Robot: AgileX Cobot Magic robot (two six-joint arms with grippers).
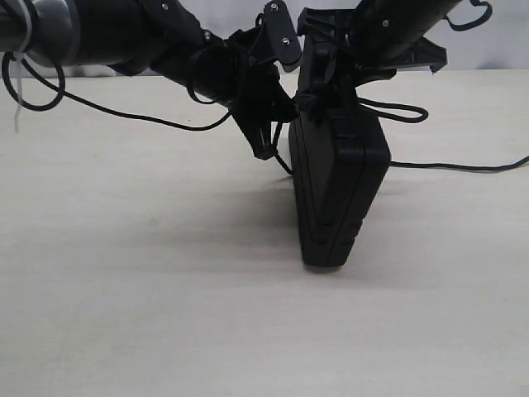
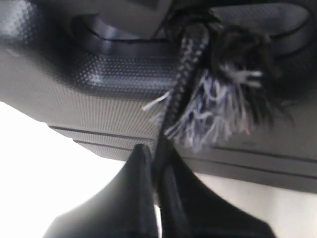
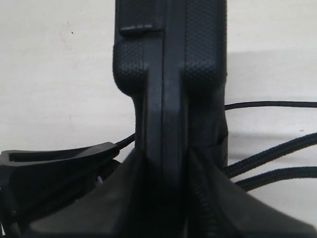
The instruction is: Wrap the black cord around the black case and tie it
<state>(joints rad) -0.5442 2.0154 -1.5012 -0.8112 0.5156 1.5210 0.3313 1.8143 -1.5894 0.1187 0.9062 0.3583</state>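
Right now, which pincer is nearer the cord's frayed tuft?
Left. The left pincer pinches the black cord just beside the frayed tuft. The right pincer clamps the black case by its edge, with no tuft in its wrist view.

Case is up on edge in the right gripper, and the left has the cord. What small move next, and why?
Probably draw the left gripper a little away from the black case to take up slack. It is shut on the black cord just beside the frayed tuft, a loose loop lies beside the case, and the right gripper clamps the case upright.
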